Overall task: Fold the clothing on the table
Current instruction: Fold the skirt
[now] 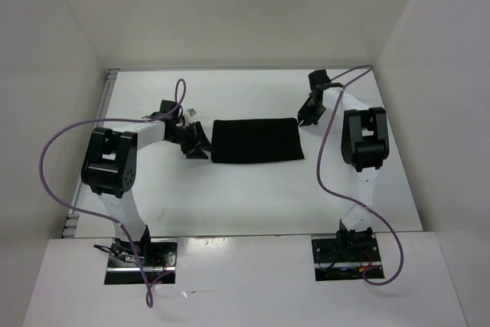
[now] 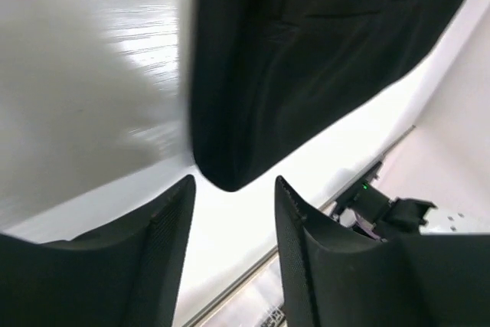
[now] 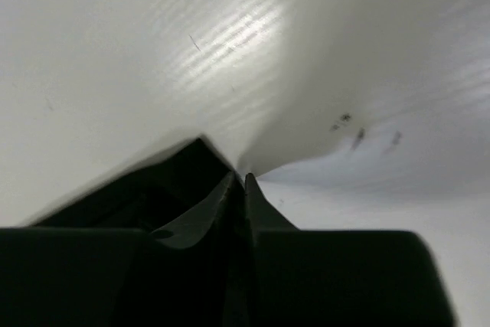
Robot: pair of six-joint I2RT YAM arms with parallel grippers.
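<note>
A: Clothing (image 1: 254, 141) lies mid-table (image 1: 253, 204) as a flat black rectangle. Which step is this?
B: A fold looks finished, I'd say. The left gripper (image 1: 197, 143) sits just beside its left edge, fingers spread, holding nothing. The right gripper (image 1: 308, 119), near the right edge, is pinched together and empty.
A: Next?
B: Either a fresh pinch on an edge for another fold, or both arms backing away.

White-linked arms (image 1: 130, 210) with black joints (image 1: 364, 139) carry looping purple cables (image 1: 43, 160).
</note>
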